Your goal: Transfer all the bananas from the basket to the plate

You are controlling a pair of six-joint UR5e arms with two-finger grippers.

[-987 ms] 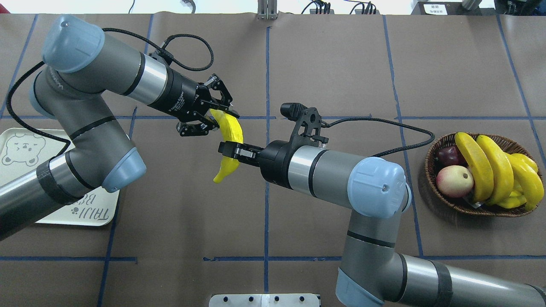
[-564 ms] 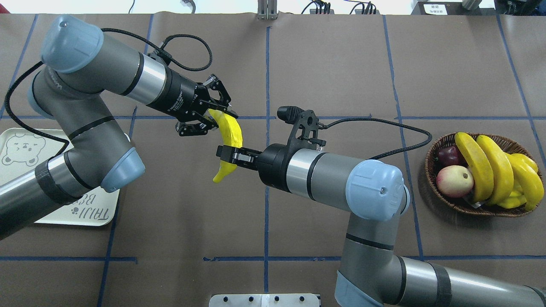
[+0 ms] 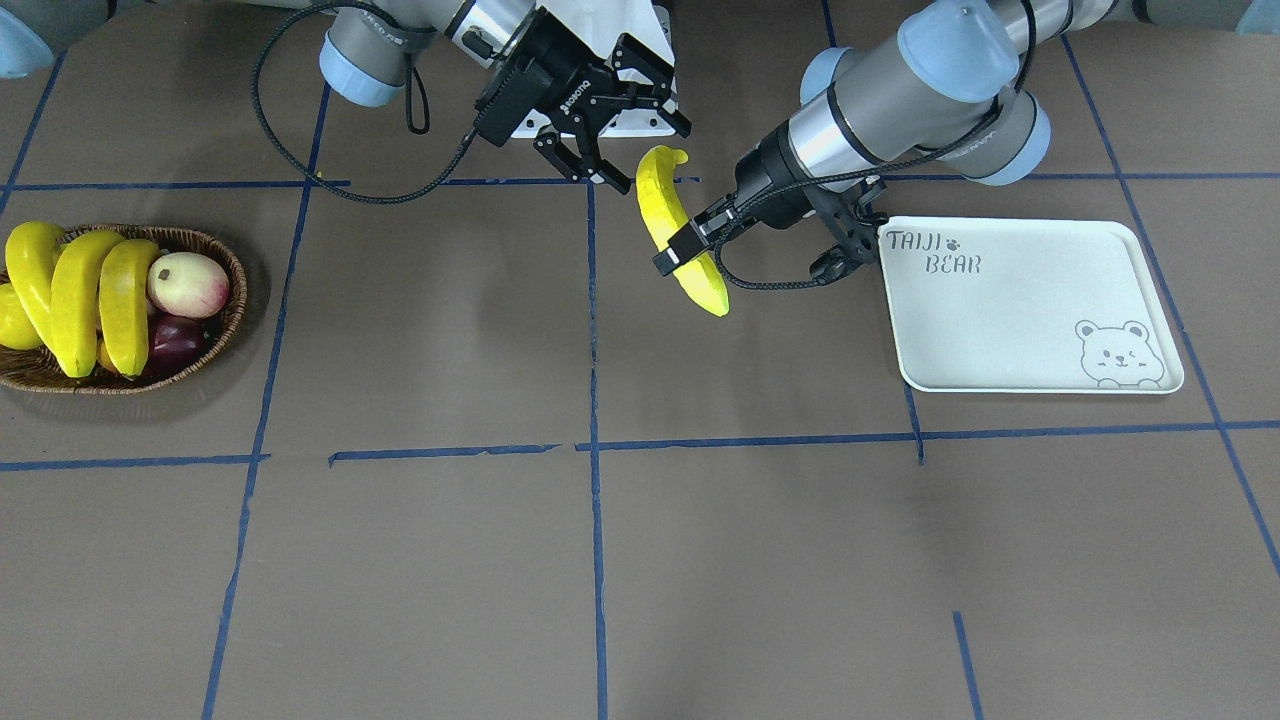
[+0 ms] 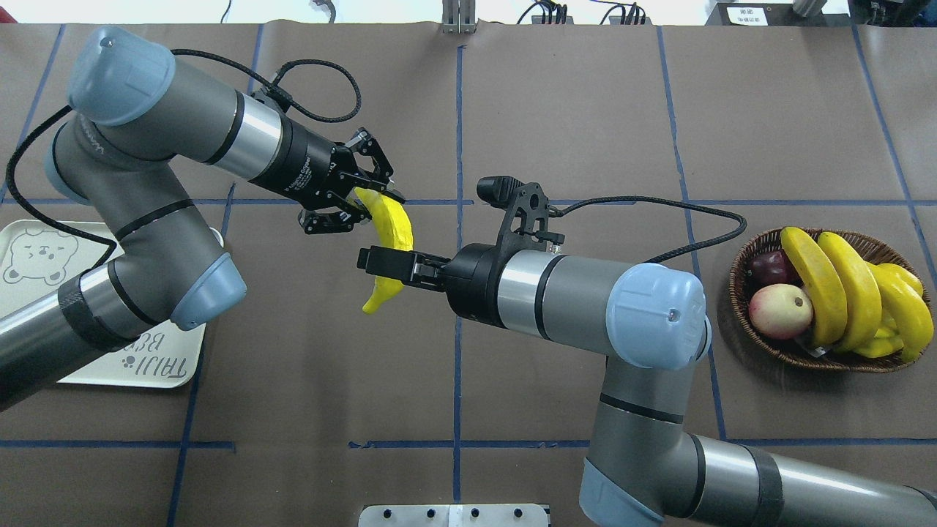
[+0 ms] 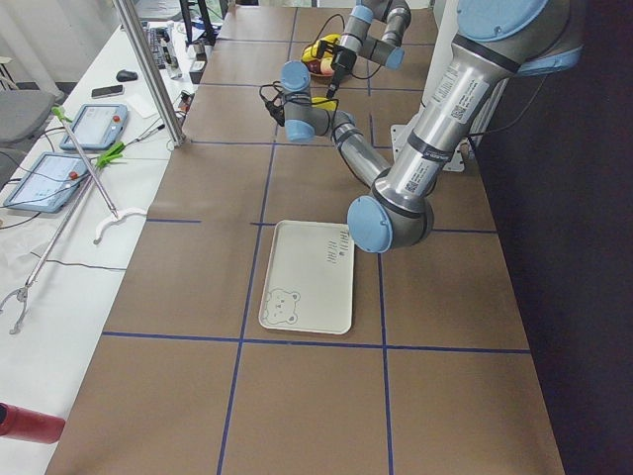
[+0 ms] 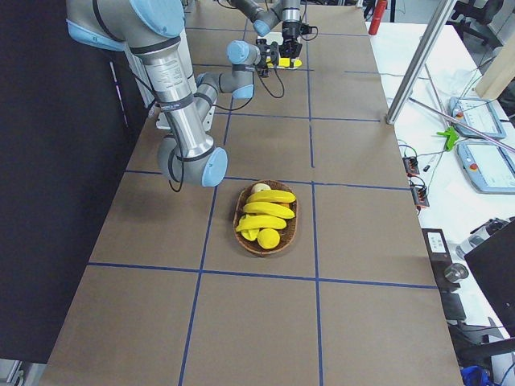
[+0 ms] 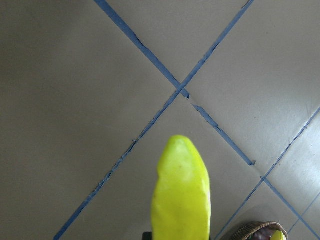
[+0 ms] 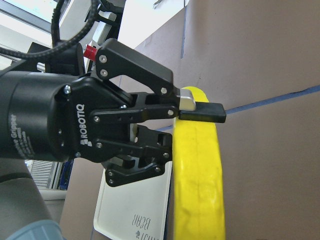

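Observation:
One yellow banana (image 4: 395, 227) hangs in mid-air over the table's middle, also in the front view (image 3: 665, 205). My left gripper (image 4: 377, 208) is shut on it, seen clamped at its middle in the front view (image 3: 685, 250); the banana (image 7: 181, 195) sticks out in the left wrist view. My right gripper (image 3: 645, 152) is open, its jaws apart around the banana's end nearest the robot. Three more bananas (image 4: 853, 289) lie in the wicker basket (image 4: 739, 263) at the right. The off-white plate (image 4: 22, 307) lies at the left, partly under my left arm.
The basket also holds a peach-coloured fruit (image 4: 779, 307), a dark red fruit (image 4: 772, 267) and smaller yellow fruit under the bananas. Blue tape lines cross the brown table. A white mounting plate (image 4: 454, 514) sits at the near edge.
My left gripper and the banana have shifted slightly left. The right gripper's fingers now reach further left across the banana's lower part.

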